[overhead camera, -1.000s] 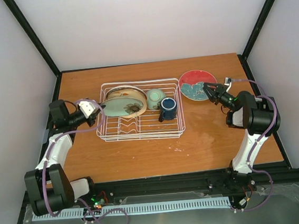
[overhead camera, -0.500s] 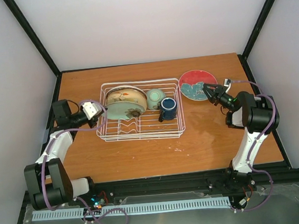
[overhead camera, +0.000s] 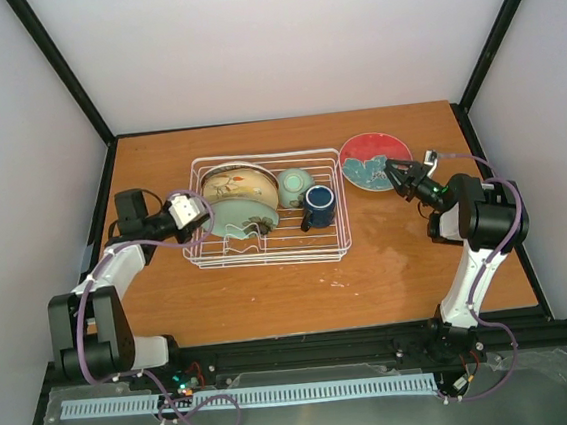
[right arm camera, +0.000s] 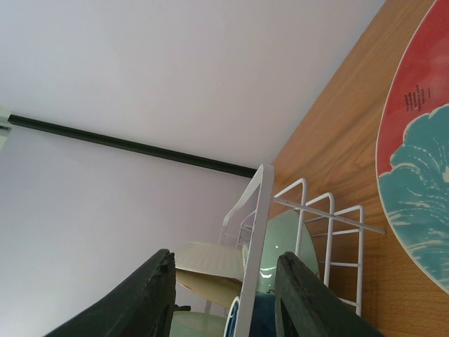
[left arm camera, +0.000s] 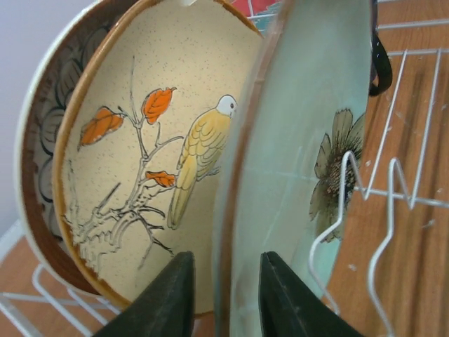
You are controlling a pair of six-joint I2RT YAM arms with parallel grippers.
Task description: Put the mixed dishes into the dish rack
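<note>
Wooden table [overhead camera: 399, 262], white walls [overhead camera: 277, 42]

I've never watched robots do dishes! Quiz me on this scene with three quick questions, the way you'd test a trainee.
1. True or false: the red-and-teal plate already sits in the dish rack.
2. Which dish do the left jaws straddle? A) the dark blue mug B) the pale teal flower plate C) the bird plate
3. Fill in: the right jaws are open and hold ____.

Key:
1. False; it lies on the table beside the rack.
2. B
3. nothing
</note>
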